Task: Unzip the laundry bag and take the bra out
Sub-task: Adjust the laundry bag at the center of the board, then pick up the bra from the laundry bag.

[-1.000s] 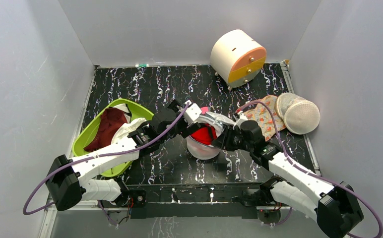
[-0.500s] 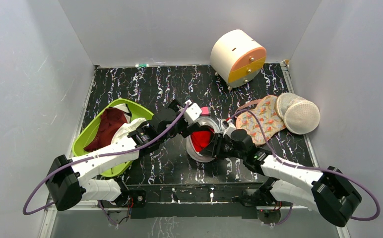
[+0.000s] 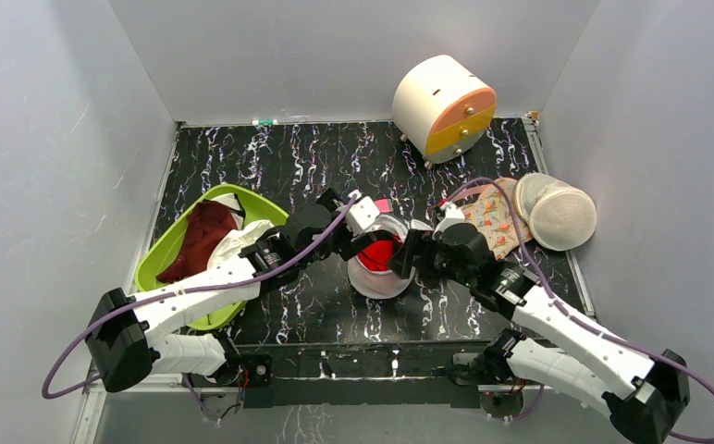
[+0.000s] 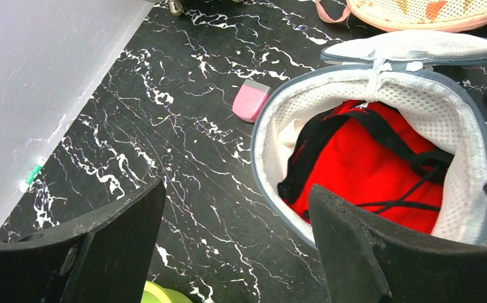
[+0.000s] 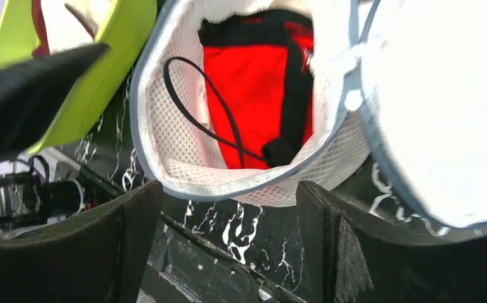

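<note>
The laundry bag [image 3: 378,280] lies unzipped at the table's middle, its white mesh mouth [image 4: 272,136] gaping and its lid [image 5: 430,113] folded back. The red bra [image 3: 378,252] with black straps sits inside it [image 4: 367,170] [image 5: 253,88]. My left gripper [image 3: 351,242] [image 4: 234,211] is open over bare table just left of the bag's rim, holding nothing. On the bag's other side, my right gripper [image 3: 407,262] [image 5: 228,211] is open too. The near mesh rim [image 5: 228,186] sits just past its fingertips, and neither finger grips it.
A green tub [image 3: 164,242] at the left holds a dark maroon garment [image 3: 207,236]. A small pink block [image 4: 251,101] lies behind the bag. An orange floral fabric piece [image 3: 487,217], a domed white mesh bag [image 3: 557,215] and a white-and-orange drum [image 3: 444,106] stand at the right and back.
My right gripper has opened and let go of the bag's mesh, after swinging in toward the bag's near side. The bag's mouth now stands wider. The left arm has barely moved.
</note>
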Controlling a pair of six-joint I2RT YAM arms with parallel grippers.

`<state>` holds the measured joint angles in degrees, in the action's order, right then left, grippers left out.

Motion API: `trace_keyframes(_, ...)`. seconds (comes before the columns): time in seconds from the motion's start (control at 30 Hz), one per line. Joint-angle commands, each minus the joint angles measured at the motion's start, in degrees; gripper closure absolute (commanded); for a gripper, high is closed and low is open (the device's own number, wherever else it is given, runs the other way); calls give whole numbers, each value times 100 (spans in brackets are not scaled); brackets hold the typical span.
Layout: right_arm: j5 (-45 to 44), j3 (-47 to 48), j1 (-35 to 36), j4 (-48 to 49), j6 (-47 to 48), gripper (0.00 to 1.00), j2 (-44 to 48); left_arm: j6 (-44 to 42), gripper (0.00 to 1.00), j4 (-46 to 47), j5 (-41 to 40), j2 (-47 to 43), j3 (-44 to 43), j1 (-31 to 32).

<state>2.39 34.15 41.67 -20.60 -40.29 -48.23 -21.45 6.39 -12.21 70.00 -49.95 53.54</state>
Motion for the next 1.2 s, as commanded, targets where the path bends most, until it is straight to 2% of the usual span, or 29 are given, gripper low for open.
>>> trace_keyframes(0.0,-1167,899,6,-1056,741,25,123,-55,17,-41,63,-60,-247,59)
trace_keyframes(0.1,-1761,1337,-36,-1076,1074,26,-176,-95,17,-33,23,-55,-234,69)
trace_keyframes(0.23,-1907,1785,-257,-908,1606,27,-908,-126,17,-62,13,-30,-244,89)
trace_keyframes(0.33,-1172,1965,-752,-729,2005,36,-1426,-124,17,-58,21,-46,-234,123)
trace_keyframes(0.4,-608,1940,-1158,-542,2235,38,-1652,-126,17,-51,27,-52,-237,159)
trace_keyframes(0.47,46,1755,-1652,-209,2371,36,-1859,-114,16,-37,57,-1,-215,203)
trace_keyframes(0.53,851,1565,-1819,51,2386,27,-2002,-102,16,-13,101,125,-209,231)
trace_keyframes(0.57,1159,1421,-1824,223,2370,27,-2020,-34,13,-51,199,153,-254,251)
trace_keyframes(0.6,1164,1326,-1820,307,2360,27,-2071,62,6,-84,378,159,-289,275)
trace_keyframes(0.63,1006,1306,-1827,253,2435,29,-2128,135,6,-116,491,163,-323,307)
trace_keyframes(0.73,1448,1201,-1815,440,2645,41,-2285,431,7,-125,836,207,-384,398)
trace_keyframes(0.77,1529,1164,-1812,516,2663,49,-2278,544,7,-193,862,267,-455,415)
trace_keyframes(0.8,1593,1014,-1812,664,2598,70,-2039,947,10,-528,979,434,-778,446)
trace_keyframes(0.87,1697,763,-1812,964,2475,82,-1764,1272,13,-554,1119,485,-912,457)
trace_keyframes(0.97,1855,424,-1812,1294,2417,92,-1435,1887,18,-295,1202,480,-890,464)
trace_keyframes(1.1,2014,52,-1813,1590,2463,100,-1024,3343,22,217,1295,568,-517,465)
trace_keyframes(1.17,2007,-65,-1806,1710,2433,100,-830,4220,23,383,1373,738,-406,465)
